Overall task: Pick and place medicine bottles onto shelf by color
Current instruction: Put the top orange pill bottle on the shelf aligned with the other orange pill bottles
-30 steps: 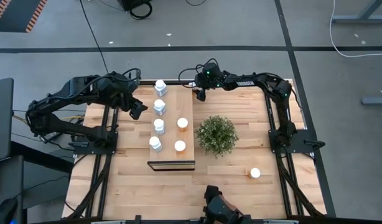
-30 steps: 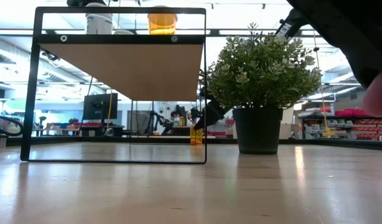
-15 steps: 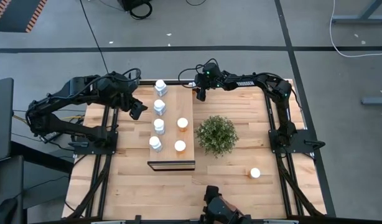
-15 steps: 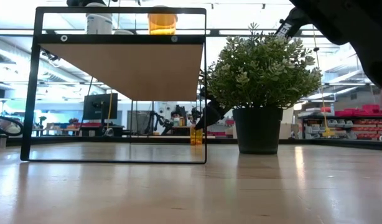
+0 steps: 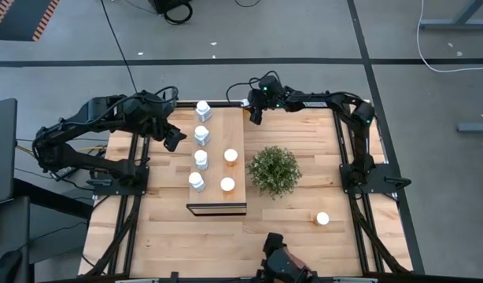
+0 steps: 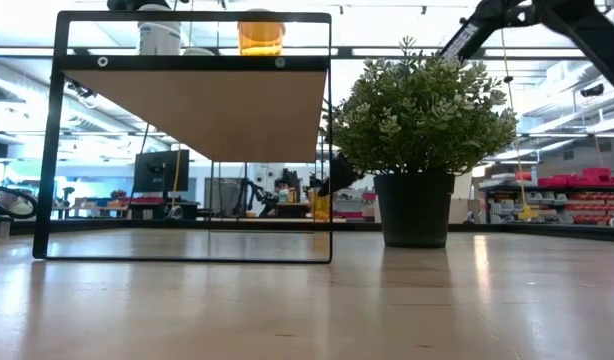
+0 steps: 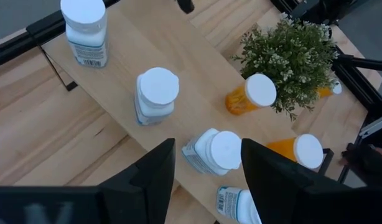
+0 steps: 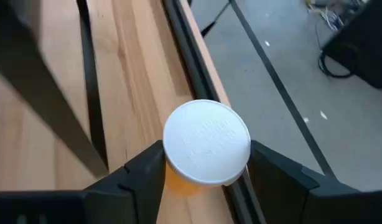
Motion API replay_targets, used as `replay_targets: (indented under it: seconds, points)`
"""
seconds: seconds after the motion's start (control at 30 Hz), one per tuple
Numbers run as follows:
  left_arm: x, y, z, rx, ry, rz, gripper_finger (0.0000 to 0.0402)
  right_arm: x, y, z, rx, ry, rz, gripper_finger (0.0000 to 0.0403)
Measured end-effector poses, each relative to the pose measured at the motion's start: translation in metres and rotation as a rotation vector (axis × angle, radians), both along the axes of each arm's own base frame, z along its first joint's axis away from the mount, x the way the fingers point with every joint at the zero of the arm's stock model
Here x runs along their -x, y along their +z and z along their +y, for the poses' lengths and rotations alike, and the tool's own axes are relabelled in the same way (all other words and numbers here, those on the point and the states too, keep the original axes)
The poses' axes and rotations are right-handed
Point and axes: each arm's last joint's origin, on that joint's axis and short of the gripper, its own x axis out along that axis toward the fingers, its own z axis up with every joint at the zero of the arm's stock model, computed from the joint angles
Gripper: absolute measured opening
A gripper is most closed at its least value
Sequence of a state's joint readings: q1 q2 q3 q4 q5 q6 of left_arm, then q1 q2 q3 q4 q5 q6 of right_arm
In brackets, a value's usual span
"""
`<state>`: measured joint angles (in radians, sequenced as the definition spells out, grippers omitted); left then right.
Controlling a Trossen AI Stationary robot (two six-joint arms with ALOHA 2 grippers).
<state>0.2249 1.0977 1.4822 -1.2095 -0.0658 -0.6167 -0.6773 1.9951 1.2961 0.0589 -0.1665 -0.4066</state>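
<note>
Shelf [image 5: 235, 126]: four white, two orange bottles [image 5: 230, 156]

No readable text

Printed labels with barcode-like marks are seen on the white-bodied pill bottles with white caps [image 7: 85, 32] in the upper left of the left wrist view, but no word, brand or number can be made out on them.

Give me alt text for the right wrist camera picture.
The right tool grips an orange medicine bottle by its white cap, its two dark fingers on either side, above the wooden table's edge; grey floor lies beyond.
</note>
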Motion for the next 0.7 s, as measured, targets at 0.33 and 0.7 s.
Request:
replay_targets:
  seconds: [0.33, 0.7]
  points:
    - [0.000, 0.000, 0.000, -0.018, -0.019, 0.006, 0.0190, 0.027, 0.061, 0.027, -0.063, -0.117, 0.049, 0.0217]
    - [0.000, 0.000, 0.001, -0.054, -0.031, 0.011, 0.0190, 0.057, 0.153, 0.096, -0.109, -0.176, -0.127, 0.0218]
